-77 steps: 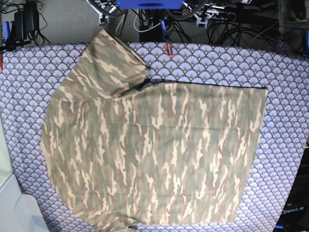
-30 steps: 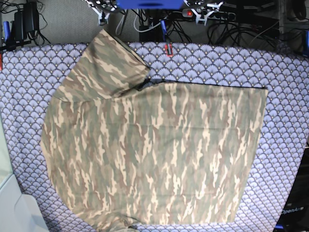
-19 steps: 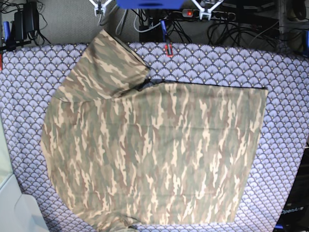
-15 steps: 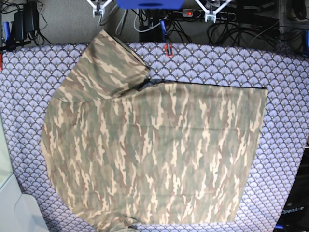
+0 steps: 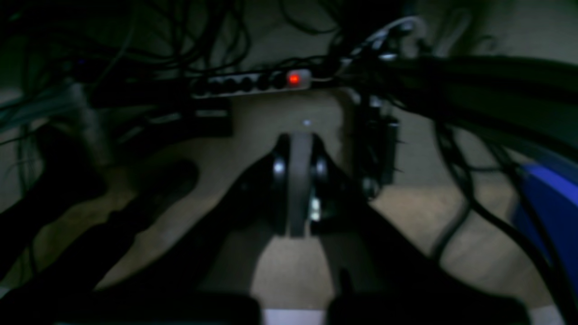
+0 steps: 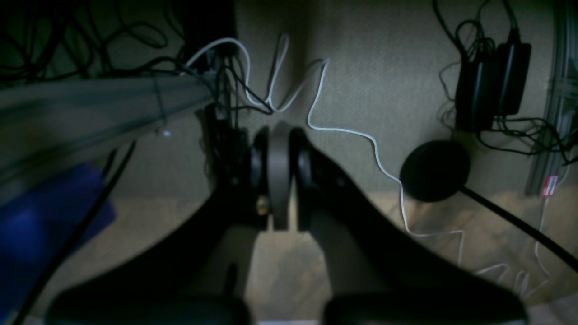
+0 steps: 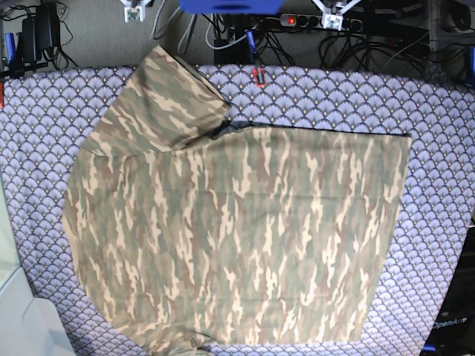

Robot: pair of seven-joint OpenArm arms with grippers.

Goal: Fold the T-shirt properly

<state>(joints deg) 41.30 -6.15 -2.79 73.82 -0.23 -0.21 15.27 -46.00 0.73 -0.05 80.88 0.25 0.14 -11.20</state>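
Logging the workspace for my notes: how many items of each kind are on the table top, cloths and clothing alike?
T-shirt: 1
Purple tablecloth: 1
Small red item at the far edge: 1
Total: 3

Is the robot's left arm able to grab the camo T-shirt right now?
Probably not yet. The left gripper is shut and pulled back beyond the table's far edge, over floor and cables. Nothing lies on the T-shirt, so the way down looks free.
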